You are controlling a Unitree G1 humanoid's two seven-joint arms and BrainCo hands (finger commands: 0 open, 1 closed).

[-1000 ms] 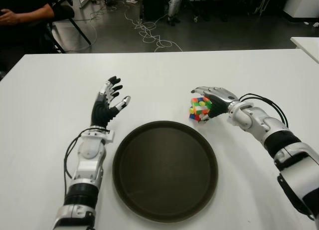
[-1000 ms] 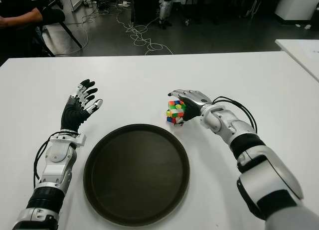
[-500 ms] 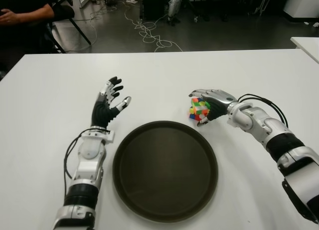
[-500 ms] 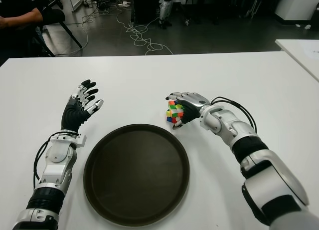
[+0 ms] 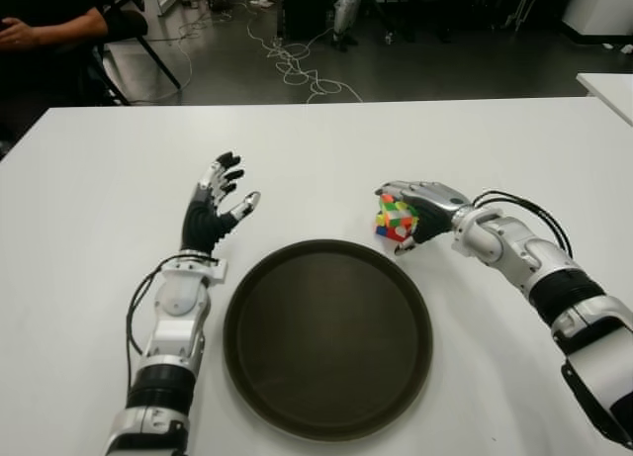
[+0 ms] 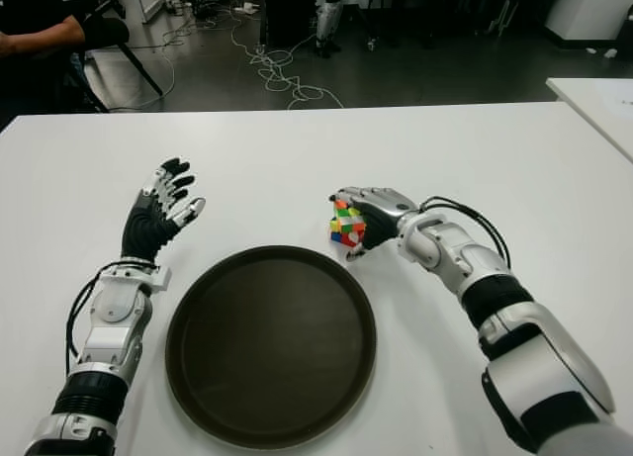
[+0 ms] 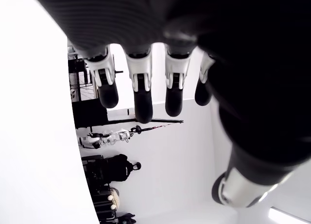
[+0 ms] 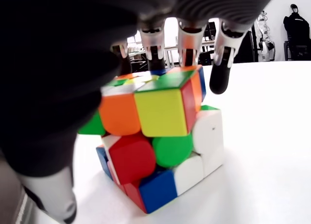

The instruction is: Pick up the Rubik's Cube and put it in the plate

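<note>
Nearest to us, the round dark brown tray-like plate [image 5: 327, 339] lies bare on the white surface [image 5: 495, 139], and just beyond its far right rim our right hand [image 5: 415, 207] has its fingers curled over the top of the multicoloured scrambled Rubik's Cube [image 5: 396, 217], thumb on the near side, so we judge it gripped; the wrist view shows the cube's layers twisted out of line and its lowest corner at or barely off the surface. To do this step well, we think we should keep the grip firm on the uneven faces, lift enough to clear the raised rim, carry the cube a short way toward us and to our left, and let go only over the middle of the plate. Since the cube sits close beside the rim, a low carry could knock it. Our left hand [image 5: 213, 207] shows beside the plate's far left edge, fingers spread and holding nothing, well clear of the path. Farther off, past the surface's far edge, we see a grey floor with tangled white cables [image 5: 297, 65] and a seated person's arm [image 5: 61, 26] at far left.
</note>
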